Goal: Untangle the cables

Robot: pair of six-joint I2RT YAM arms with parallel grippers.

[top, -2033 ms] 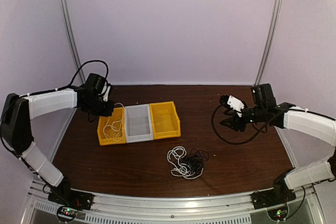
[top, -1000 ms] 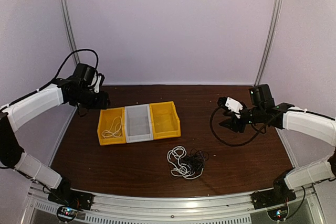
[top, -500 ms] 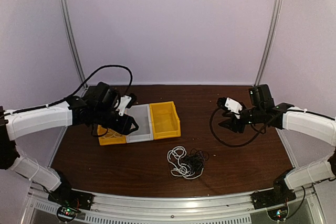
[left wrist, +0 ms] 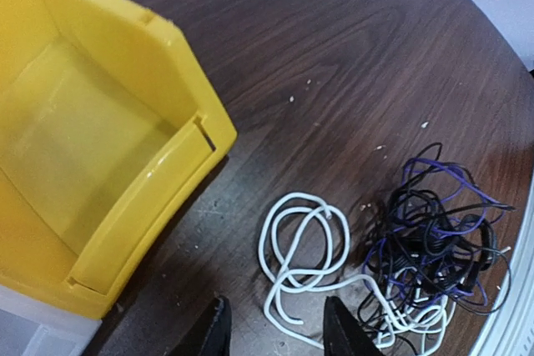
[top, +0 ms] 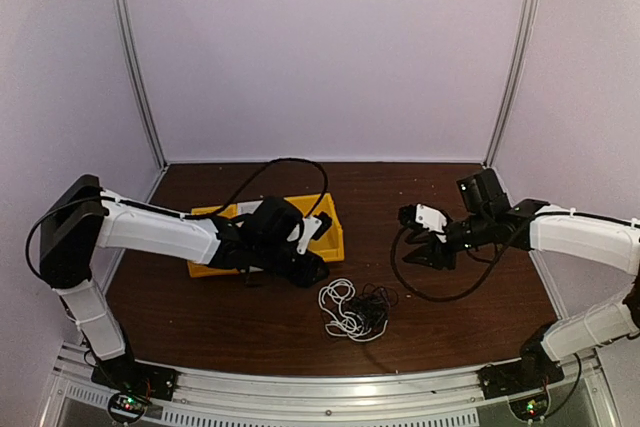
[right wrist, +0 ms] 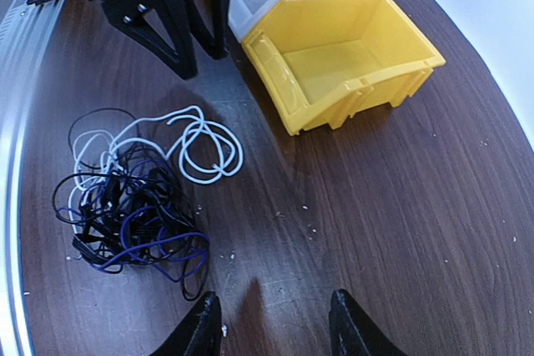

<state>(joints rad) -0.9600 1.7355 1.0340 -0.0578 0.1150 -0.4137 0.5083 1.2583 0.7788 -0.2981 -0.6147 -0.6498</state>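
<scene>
Cables (left wrist: 417, 248) lie tangled near the yellow bin (left wrist: 142, 202), directly ahead of the nearer left gripper (left wrist: 275, 323), jaws parted, empty.

A dark brown wood-grain table (top: 470, 297) stands inside plain pale lilac walls (top: 330, 47) at the back and on both sides. Slim silver metal posts (top: 135, 57) rise at the rear corners. An aluminium rail (top: 330, 392) runs along the table's near edge. The light is soft and even.

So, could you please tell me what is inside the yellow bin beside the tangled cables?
Nothing shows: the yellow bin looks bare inside in both wrist views. From above, the left arm covers part.
</scene>
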